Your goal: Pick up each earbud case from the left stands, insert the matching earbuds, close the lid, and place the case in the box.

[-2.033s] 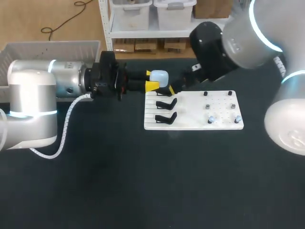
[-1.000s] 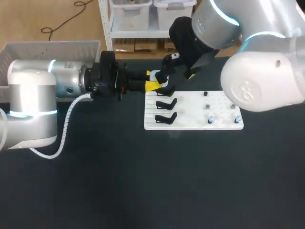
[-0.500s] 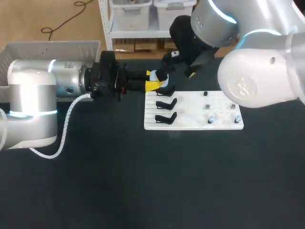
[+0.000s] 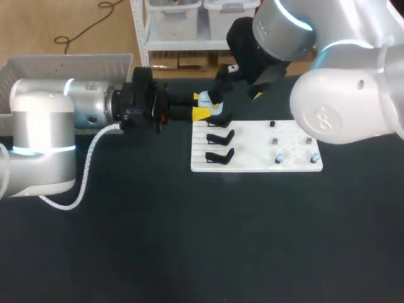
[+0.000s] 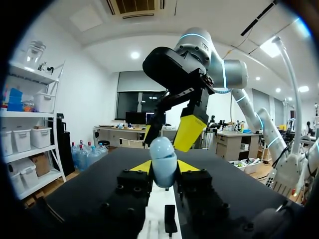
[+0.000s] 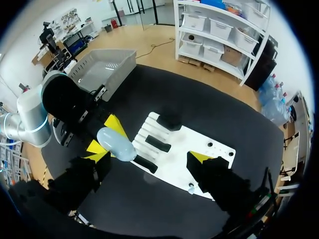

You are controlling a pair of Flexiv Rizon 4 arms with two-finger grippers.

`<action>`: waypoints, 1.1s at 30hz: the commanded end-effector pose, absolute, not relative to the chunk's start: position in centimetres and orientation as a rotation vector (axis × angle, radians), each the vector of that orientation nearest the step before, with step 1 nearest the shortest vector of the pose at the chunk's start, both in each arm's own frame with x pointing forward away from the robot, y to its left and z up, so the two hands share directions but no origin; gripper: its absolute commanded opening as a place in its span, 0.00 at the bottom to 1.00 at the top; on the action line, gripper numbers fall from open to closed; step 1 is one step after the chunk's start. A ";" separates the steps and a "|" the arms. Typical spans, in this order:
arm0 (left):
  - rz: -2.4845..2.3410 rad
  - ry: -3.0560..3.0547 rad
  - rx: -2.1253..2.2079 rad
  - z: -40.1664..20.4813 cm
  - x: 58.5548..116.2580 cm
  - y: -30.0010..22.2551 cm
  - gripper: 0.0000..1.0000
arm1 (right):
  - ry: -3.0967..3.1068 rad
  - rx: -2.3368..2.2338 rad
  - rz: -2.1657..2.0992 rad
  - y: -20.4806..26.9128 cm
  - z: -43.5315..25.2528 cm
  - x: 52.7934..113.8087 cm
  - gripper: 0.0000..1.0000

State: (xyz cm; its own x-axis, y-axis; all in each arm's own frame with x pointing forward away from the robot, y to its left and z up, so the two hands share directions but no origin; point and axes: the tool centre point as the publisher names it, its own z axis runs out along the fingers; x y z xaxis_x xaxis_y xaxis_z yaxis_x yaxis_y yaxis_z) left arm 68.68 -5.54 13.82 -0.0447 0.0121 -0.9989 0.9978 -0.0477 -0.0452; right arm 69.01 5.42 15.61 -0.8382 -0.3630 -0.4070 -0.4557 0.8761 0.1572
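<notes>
Right gripper (image 6: 149,159) swung in above open earbud case (image 6: 115,144), wide open, left gripper (image 5: 164,168) clamping it, box (image 4: 63,60) well apart

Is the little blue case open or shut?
Open: the blue case shows two rounded parts between the left gripper's jaws, its lid lifted.

Matt black worktop (image 4: 158,240) is noted across the whole head view. A white flat rectangular board (image 4: 252,151) is laid on it, right of the middle and toward the far side, its long edges parallel to the worktop's far edge. Thin parallel grooves are seen on the board's left part; a grid of small holes is seen on its right part.
</notes>
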 end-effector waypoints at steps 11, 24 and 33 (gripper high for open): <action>-1.272 1.207 1.230 13.9 68.6 -5.6 0.00 | 2.589 -0.558 0.323 3.9 18.6 70.0 1.00; -1.319 1.079 1.232 14.1 68.2 -5.3 0.00 | 2.643 -0.574 0.159 -2.7 20.2 68.1 1.00; -1.320 1.066 1.242 14.1 68.3 -5.4 0.00 | 2.842 -0.578 0.023 -7.5 15.8 65.7 1.00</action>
State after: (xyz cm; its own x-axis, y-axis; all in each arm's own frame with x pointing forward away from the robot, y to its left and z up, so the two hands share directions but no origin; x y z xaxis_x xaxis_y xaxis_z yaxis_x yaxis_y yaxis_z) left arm 68.06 -5.34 14.24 0.0183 -0.0881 -0.9959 0.9929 -0.1151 0.0284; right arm 65.69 -7.28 16.33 -0.8869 -0.3811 -0.2611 -0.3852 0.9221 -0.0374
